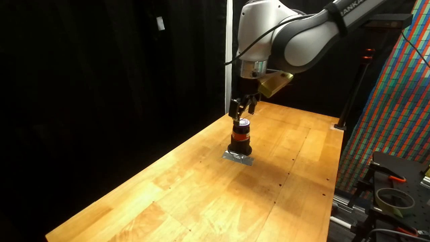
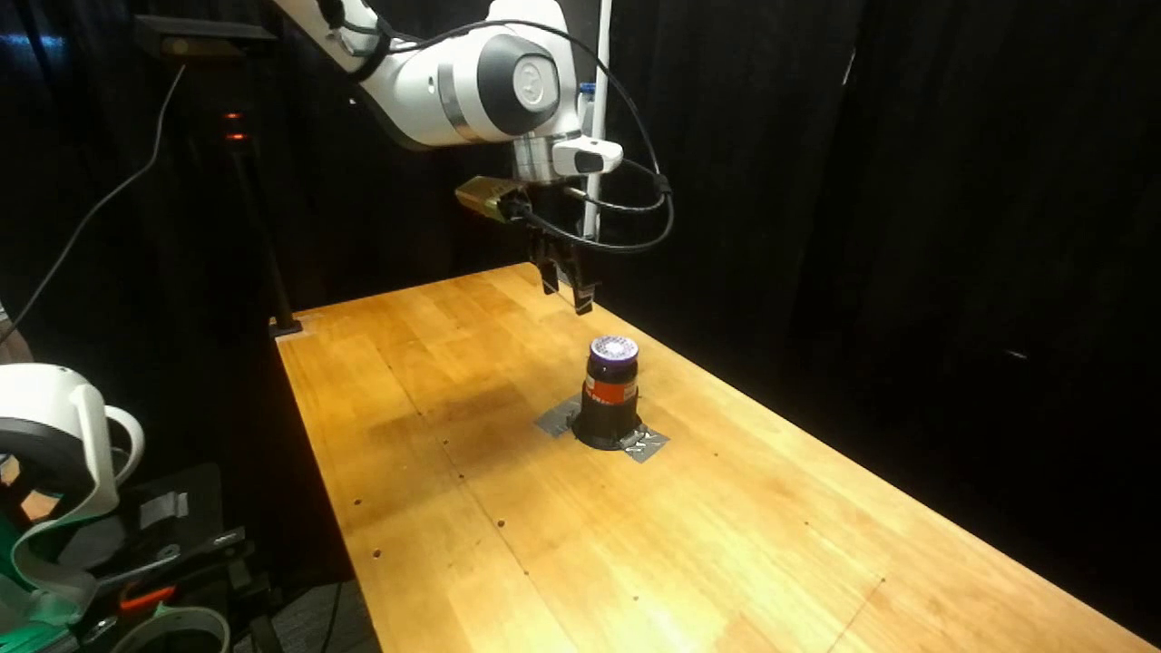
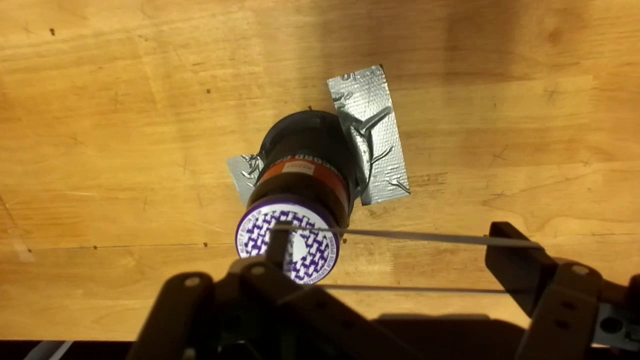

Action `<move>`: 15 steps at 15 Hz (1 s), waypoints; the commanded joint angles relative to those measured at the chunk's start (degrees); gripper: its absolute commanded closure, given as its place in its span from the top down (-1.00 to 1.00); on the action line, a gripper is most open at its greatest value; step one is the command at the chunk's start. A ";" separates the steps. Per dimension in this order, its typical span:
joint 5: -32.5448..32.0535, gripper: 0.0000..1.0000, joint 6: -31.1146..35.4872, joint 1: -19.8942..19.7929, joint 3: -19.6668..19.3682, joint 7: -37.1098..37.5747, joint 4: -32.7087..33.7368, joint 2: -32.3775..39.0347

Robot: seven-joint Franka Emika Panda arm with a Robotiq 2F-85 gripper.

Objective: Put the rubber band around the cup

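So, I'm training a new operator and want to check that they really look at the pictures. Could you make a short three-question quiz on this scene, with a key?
1. True or false: the cup stands upright in both exterior views.

2. Multiple choice: where is the rubber band?
A) wrapped around the cup
B) stretched across the spread fingers of the gripper
C) lying beside the cup's foot

3. Fill in the missing word: in the wrist view, pieces of silver ____ show at the cup's foot.

Key: 1. True. 2. B. 3. tape.
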 commanded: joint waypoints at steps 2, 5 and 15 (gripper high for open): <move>-0.14 1.00 -2.08 4.44 -5.82 -0.51 7.24 4.81; -0.06 1.00 -2.92 5.35 -8.29 -0.31 9.39 7.00; 0.77 1.00 -2.32 5.79 -11.77 0.13 13.91 12.98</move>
